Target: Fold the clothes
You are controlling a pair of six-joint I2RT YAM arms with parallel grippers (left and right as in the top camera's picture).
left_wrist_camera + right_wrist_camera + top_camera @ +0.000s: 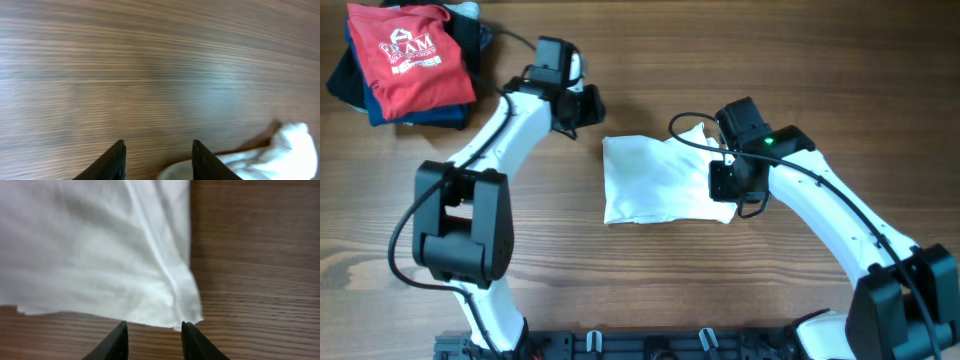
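The white T-shirt (655, 180) lies folded into a rough rectangle at the table's middle. Its lettering and neck tag are hidden. My right gripper (722, 183) is at the shirt's right edge, open and empty; in the right wrist view its fingertips (152, 327) hover just off the hemmed corner of the shirt (100, 245). My left gripper (582, 108) is up and left of the shirt, open and empty; the left wrist view shows its fingertips (158, 146) over bare wood, with the shirt's edge (280, 152) at lower right.
A red T-shirt with white print (410, 55) lies on a stack of folded dark navy garments (365, 95) at the back left corner. A black cable (692, 130) runs from the right arm over the shirt's top edge.
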